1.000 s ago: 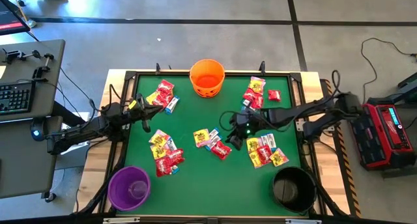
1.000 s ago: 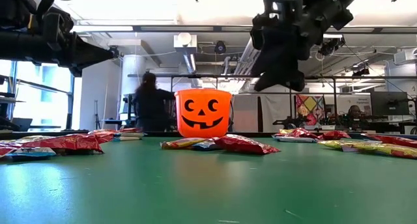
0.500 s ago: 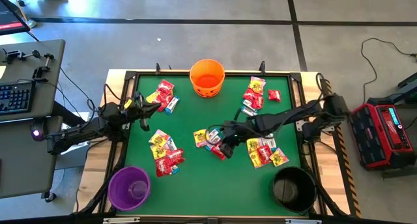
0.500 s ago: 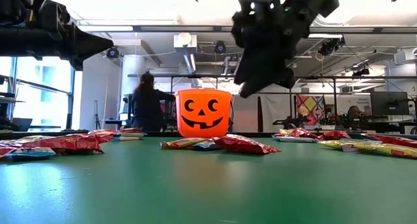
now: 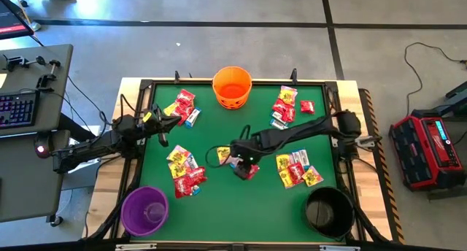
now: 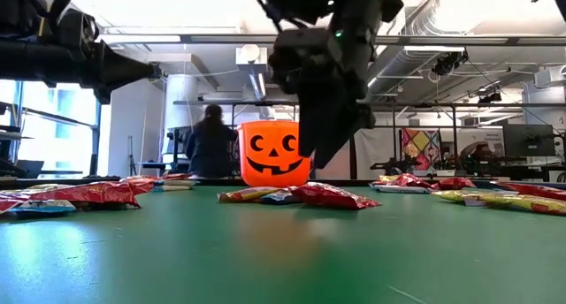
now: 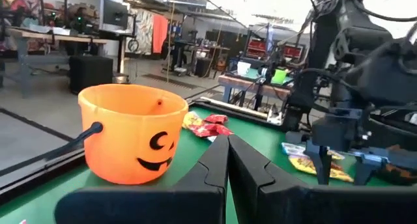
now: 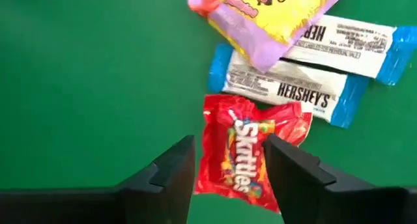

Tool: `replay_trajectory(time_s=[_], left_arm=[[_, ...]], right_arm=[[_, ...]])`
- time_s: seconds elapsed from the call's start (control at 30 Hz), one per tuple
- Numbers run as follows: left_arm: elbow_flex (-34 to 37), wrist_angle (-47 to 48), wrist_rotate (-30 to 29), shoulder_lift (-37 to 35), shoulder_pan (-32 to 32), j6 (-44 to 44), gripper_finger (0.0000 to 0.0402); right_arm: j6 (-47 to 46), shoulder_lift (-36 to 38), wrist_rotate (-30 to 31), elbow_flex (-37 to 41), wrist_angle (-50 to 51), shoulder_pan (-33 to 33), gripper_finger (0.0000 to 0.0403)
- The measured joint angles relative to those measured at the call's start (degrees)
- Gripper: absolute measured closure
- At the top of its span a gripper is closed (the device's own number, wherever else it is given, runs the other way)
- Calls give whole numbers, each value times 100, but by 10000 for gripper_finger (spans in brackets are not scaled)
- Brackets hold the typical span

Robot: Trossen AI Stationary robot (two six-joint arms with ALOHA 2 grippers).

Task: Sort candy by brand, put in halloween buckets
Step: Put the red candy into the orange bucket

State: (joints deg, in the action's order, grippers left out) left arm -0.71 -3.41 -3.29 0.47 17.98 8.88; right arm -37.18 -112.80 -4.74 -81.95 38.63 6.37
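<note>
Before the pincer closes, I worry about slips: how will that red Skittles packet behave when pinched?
The red Skittles packet looks crinkled and puffy, so it will probably flex rather than stay stiff. Its glossy wrapper may slide on the green table. It seems light, and the open right pincer straddling it could nudge it sideways.

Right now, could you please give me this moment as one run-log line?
right hand: open, over red Skittles packet at mid-table | left hand: shut, waiting near orange bucket | nothing held
</note>
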Motion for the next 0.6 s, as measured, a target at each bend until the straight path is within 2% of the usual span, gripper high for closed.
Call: replay_trajectory(time_s=[0.17,0.6], left_arm=[[0,110,-42,0,0,-86,401],[0,237,-39,0,0,-102,401]], right_arm=[[-28,-310,401,-321,249,-1,203],[104,-449,287,-353,582,-9,201]])
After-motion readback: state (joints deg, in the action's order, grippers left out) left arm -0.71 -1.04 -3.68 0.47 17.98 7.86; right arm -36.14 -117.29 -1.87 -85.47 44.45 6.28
